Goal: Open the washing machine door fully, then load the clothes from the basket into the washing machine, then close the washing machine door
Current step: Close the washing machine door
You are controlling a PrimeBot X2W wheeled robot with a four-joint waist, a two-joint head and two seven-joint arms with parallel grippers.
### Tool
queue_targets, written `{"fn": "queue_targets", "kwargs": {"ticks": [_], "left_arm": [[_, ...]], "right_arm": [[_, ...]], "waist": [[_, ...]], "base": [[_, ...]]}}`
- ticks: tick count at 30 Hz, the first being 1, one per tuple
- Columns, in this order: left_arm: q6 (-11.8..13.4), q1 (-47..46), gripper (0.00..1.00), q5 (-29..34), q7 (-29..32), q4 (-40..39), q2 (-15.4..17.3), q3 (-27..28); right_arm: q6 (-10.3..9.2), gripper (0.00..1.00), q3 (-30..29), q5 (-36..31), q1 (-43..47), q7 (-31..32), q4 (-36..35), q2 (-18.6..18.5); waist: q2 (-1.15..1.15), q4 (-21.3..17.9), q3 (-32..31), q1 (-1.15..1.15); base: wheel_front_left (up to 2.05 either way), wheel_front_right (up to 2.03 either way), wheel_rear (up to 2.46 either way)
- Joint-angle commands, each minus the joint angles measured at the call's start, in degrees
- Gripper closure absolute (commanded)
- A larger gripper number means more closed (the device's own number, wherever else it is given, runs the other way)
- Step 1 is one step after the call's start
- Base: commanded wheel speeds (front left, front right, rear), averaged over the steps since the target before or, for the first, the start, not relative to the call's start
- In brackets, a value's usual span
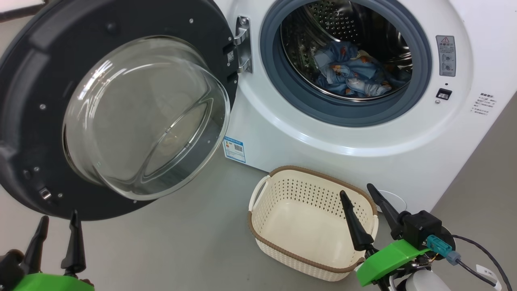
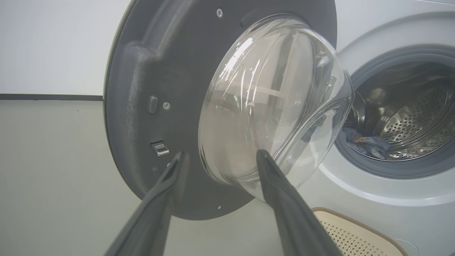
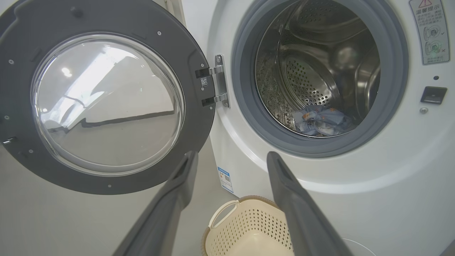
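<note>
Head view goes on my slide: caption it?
Washing machine door swung wide open, clothes inside the drum, basket standing empty on the floor.

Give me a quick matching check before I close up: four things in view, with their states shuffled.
1. washing machine door
2. clothes
3. basket
4. right gripper

a. lying in the drum
b. jaws apart, holding nothing
c. swung wide open
d. empty, on the floor

Pairs: 1-c, 2-a, 3-d, 4-b.

Clear glass door bowl (image 1: 145, 117), perforated steel drum (image 1: 323, 24), cream plastic basket (image 1: 282, 182)
</note>
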Motion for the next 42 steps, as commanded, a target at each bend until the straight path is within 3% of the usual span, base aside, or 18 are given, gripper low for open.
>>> {"fn": "queue_targets", "kwargs": {"ticks": [1,4,5,6,7,10,15,24,33,42], "left_arm": [[0.0,-2.48,0.0,0.74,-0.37,-0.91,1.79,2.63],[-0.11,-2.38,0.0,0.7,-0.37,-1.05,2.26,2.96],[-0.16,-2.36,0.12,0.63,-0.38,-1.18,2.5,3.11],[-0.26,-2.38,0.74,0.64,-0.38,-1.39,2.82,3.2],[-0.45,-2.45,1.0,0.71,-0.38,-1.79,3.24,3.25],[-0.93,-2.79,1.0,0.52,-0.38,-3.79,4.42,3.99],[-2.13,-3.52,1.0,-5.01,1.17,-10.33,5.86,7.09],[-3.44,-9.67,1.0,-20.55,6.73,-14.63,9.42,14.71],[-3.9,-19.44,1.0,-38.76,11.16,-3.3,13.76,22.92],[-3.92,-25.58,1.0,-50.96,17.23,10.87,17.6,28.04]], "right_arm": [[0.26,0.0,1.27,0.47,-2.87,-0.46,-1.11,-0.21],[0.26,0.0,1.29,0.45,-2.79,-0.46,-1.01,-0.21],[0.26,0.0,1.3,0.43,-2.77,-0.46,-0.98,-0.21],[0.26,0.0,1.3,0.42,-2.74,-0.46,-0.96,-0.21],[0.26,0.0,1.29,0.4,-2.72,-0.46,-0.93,-0.21],[0.26,0.0,1.32,0.34,-2.65,-0.46,-0.86,-0.21],[0.26,0.0,1.4,0.34,-2.4,-0.46,-0.95,-0.21],[0.26,0.0,1.94,-0.1,-2.88,-0.46,-0.52,-0.49],[0.26,0.0,2.38,-0.79,-3.68,-0.14,-0.18,-0.69],[0.26,0.0,1.9,-2.13,-4.05,1.04,-1.27,-0.73]], "waist": [[0.0,-0.16,-0.04,0.0],[0.0,-0.47,-0.12,0.0],[0.0,-0.57,-0.13,0.0],[0.0,-0.66,-0.15,0.0],[0.0,-0.75,-0.17,0.0],[0.0,-1.0,-0.28,0.0],[0.0,-1.48,-0.55,0.0],[0.0,-2.21,-0.06,0.0],[0.0,-4.71,0.73,0.0],[0.0,-7.13,2.06,0.0]], "base": [[0.0,0.0,0.0],[0.0,0.0,0.0],[0.0,0.0,0.0],[0.0,0.0,0.0],[0.0,0.0,0.0],[0.0,0.0,0.0],[0.0,0.0,0.0],[0.0,0.0,0.0],[0.0,0.0,0.0],[0.0,0.0,0.0]]}}
